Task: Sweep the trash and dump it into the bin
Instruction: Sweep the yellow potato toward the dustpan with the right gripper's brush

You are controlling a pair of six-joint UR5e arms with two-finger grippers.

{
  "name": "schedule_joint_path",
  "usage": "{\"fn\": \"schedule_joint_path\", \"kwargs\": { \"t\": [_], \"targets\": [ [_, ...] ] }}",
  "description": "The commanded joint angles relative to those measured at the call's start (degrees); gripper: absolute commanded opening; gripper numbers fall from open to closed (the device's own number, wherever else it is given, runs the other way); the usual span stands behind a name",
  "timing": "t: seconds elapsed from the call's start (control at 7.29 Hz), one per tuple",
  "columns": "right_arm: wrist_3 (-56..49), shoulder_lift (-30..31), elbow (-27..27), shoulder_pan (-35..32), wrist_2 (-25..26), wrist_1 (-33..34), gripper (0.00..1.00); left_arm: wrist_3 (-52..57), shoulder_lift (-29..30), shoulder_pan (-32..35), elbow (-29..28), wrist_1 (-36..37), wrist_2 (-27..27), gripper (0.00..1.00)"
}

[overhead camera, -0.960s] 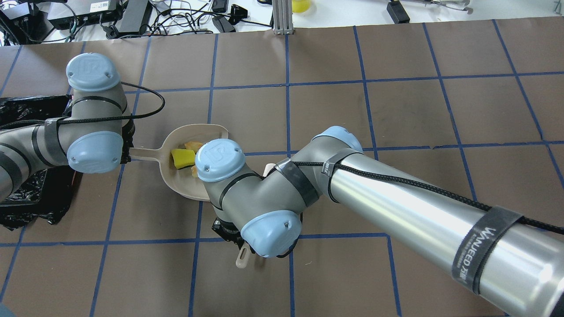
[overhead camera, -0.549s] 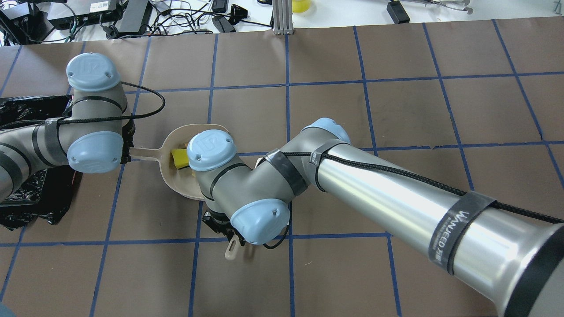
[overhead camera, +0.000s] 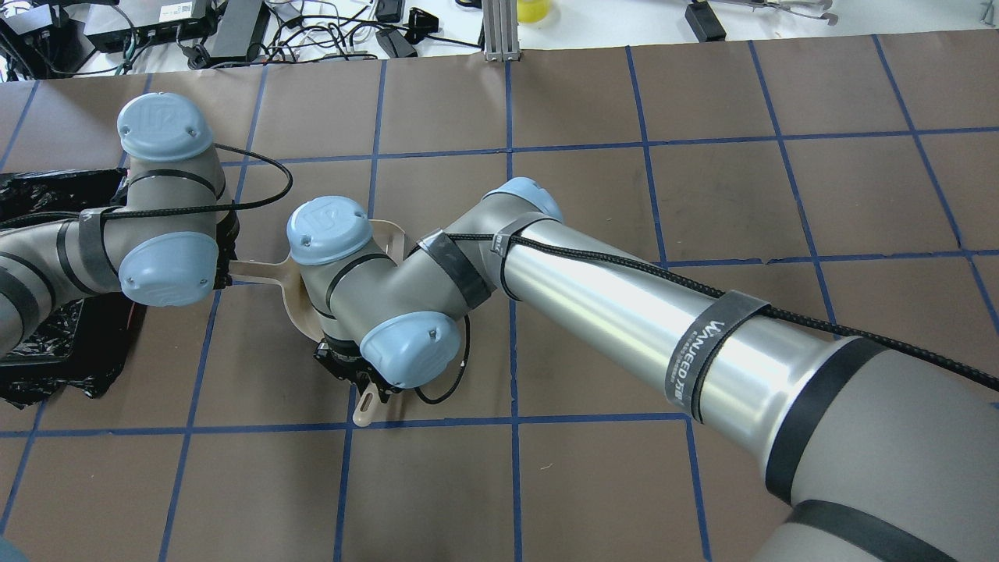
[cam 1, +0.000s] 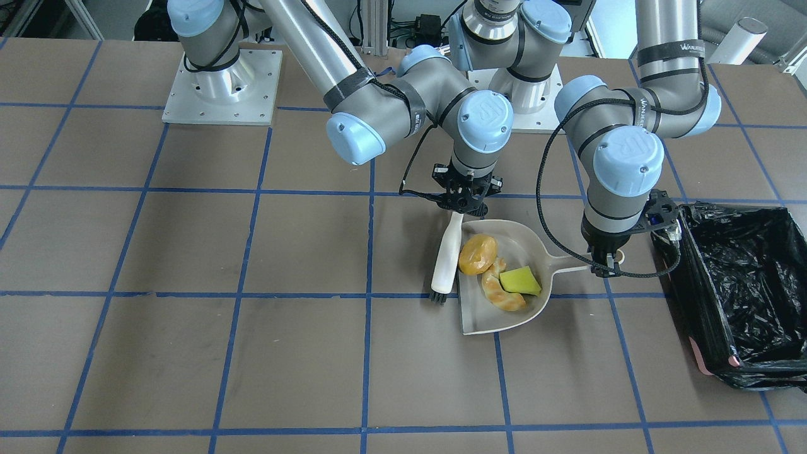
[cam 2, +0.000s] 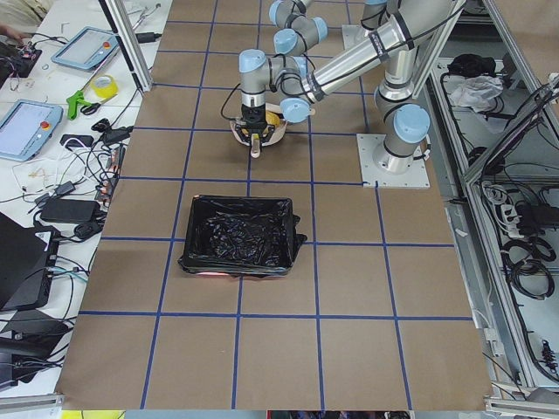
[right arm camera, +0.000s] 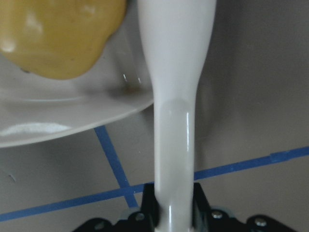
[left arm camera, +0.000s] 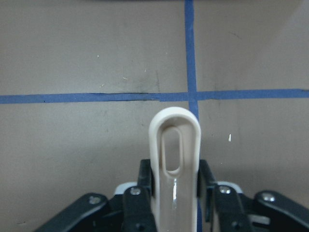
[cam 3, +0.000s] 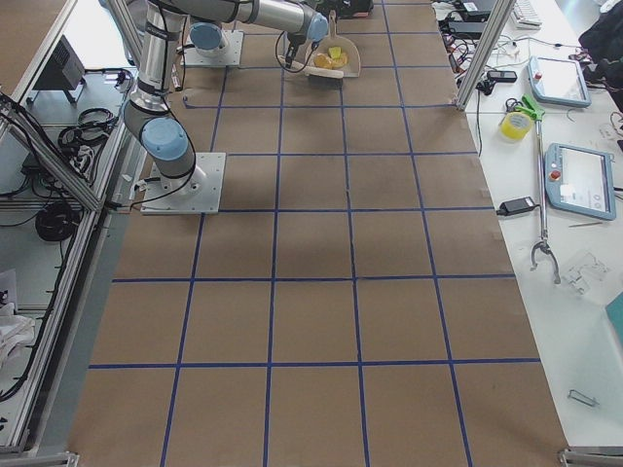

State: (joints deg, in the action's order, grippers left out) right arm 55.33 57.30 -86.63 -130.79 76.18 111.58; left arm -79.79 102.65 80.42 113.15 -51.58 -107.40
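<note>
The beige dustpan (cam 1: pixel 526 247) lies flat on the table and holds all three trash pieces: the orange lump (cam 1: pixel 477 253), the tan crescent (cam 1: pixel 501 294) and the yellow-green wedge (cam 1: pixel 521 281). My left gripper (cam 1: pixel 604 263) is shut on the dustpan handle (left arm camera: pixel 175 159). My right gripper (cam 1: pixel 464 203) is shut on the beige hand brush (cam 1: pixel 446 255), which runs along the pan's outer side, bristles down by the pan's open mouth. The lump (right arm camera: pixel 58 34) shows beside the brush handle (right arm camera: pixel 175 96). In the overhead view my right arm hides the trash. The bin (cam 1: pixel 737 284) stands beyond the pan's handle.
The bin's black bag (overhead camera: pixel 47 351) is at the table's left edge in the overhead view, with a pink rim corner (cam 1: pixel 698 352) showing in the front view. The robot bases (cam 1: pixel 220 88) stand at the table's robot side. Cables and devices (overhead camera: pixel 234 31) lie beyond the far edge.
My right arm has moved left and away in the overhead view, taking the brush with it, and now covers the dustpan's bowl. My left arm and the dustpan have stayed still.
</note>
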Motion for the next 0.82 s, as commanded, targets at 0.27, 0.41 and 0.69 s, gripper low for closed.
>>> {"fn": "schedule_joint_path", "kwargs": {
  "t": [0.27,0.41,0.69],
  "targets": [
    [-0.7,-0.9,1.5,-0.1,-0.5,1.6,0.00,0.5,-0.2,0.0,-0.8,0.1,0.1,0.00],
    [-1.1,-1.8,1.3,0.1,-1.7,5.5,0.00,0.5,-0.2,0.0,-0.8,0.3,0.1,0.00],
    [-1.8,-1.6,1.1,0.1,-0.9,4.5,0.00,0.6,-0.3,-0.1,-0.9,0.3,2.0,0.00]
  ]
}}
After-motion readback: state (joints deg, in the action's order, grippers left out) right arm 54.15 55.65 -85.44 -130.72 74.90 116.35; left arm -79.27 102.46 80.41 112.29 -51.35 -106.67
